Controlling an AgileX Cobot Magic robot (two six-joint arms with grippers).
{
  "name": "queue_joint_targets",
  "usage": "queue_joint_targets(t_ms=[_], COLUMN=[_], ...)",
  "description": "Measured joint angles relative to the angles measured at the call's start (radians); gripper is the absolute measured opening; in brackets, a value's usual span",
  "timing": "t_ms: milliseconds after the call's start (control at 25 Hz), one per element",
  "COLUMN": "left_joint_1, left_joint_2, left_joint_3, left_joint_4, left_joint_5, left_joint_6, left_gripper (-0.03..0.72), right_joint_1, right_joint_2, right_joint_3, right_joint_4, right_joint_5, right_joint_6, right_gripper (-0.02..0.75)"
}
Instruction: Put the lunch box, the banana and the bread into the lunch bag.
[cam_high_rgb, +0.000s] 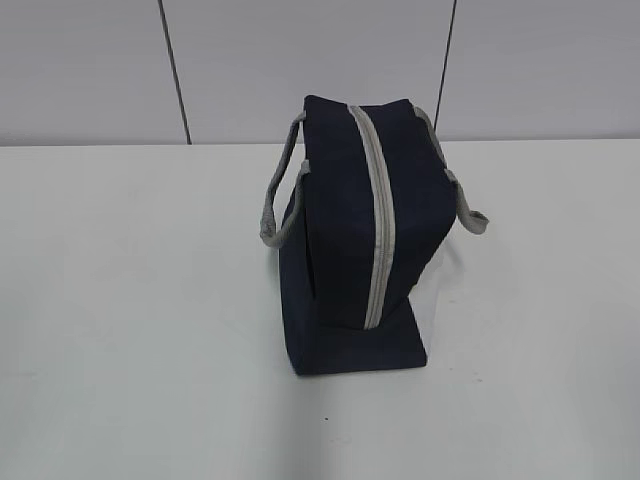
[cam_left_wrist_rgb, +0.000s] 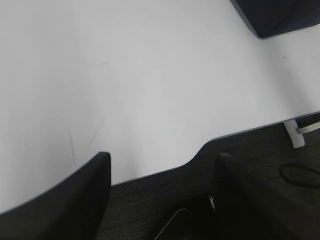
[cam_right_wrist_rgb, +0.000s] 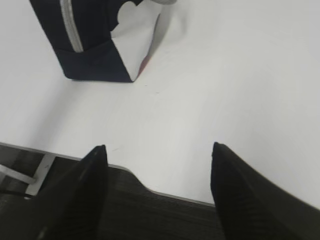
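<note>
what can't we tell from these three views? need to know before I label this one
- Lunch bag contents: zipper is closed along the top in the exterior view, so the inside is hidden.
- Lunch box, banana, bread: not visible in any view; whether they are inside cannot be told.
- Bag in the left wrist view: only a corner, cut off by the frame edge.
- Left gripper and right gripper: only the open fingertips show, both empty.

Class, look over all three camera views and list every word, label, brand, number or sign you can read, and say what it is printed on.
None: no readable text appears in any view.
The lunch bag shows plain navy fabric and a grey zipper, with no logo or label.
The table carries only faint scuff marks, not writing.
The left gripper and right gripper show bare black fingers with no markings.
</note>
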Motion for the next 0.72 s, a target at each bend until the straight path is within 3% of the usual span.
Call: queue_joint_targets(t_ms=[280, 720], left_joint_1=[0.000, 0.000], left_joint_2=[-0.010, -0.011], left_joint_3=[0.022, 0.069], left_joint_4=[0.040, 0.048], left_joint_5=[-0.041, -0.158], left_joint_6=[-0.002, -0.002], left_gripper=[0.445, 0.443], right_joint_1=[0.000, 0.000], right_joint_2=[-0.014, -0.014], right_joint_3=[0.023, 0.074], right_joint_4=[-0.129, -0.159], right_joint_5=[0.004, -0.106], right_joint_6=[0.012, 0.014], right_gripper=[0.479, 0.479])
